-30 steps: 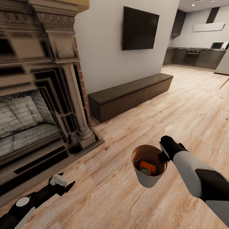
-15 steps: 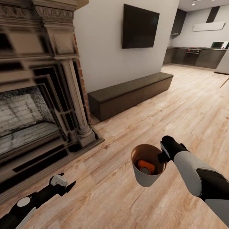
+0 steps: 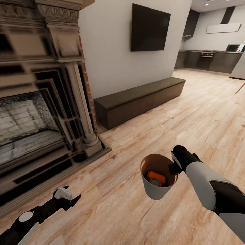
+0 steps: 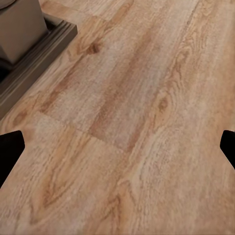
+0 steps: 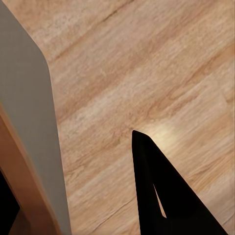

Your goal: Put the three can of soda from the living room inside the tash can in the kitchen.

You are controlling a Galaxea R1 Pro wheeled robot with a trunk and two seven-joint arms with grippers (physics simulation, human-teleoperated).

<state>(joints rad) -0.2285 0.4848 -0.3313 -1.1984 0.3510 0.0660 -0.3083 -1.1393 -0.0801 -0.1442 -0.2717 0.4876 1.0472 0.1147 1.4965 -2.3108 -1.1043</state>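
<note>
grey bin (image 3: 157, 190) hangs above the wood floor (image 3: 190, 112), its rim pinched by the right tool (image 3: 175, 167), an orange can (image 3: 156, 177) inside. left tool (image 3: 69, 198) gapes empty.

floor (image 3: 204, 112): light wood planks | on it: long dark bench (image 3: 139, 102), fireplace (image 3: 41, 112) base apparently

**Left wrist: wood floor and a corner of the fireplace base**

We are looking down at the light wood floor (image 4: 132, 122), its planks running diagonally across the frame. At the upper left we are seeing the dark stepped plinth (image 4: 41, 51) of the fireplace and a grey column base (image 4: 17, 24) above it. Our left gripper (image 4: 117, 147) is showing its dark fingertips (image 4: 10, 147) at the frame's left and right edges, set wide apart.
</note>
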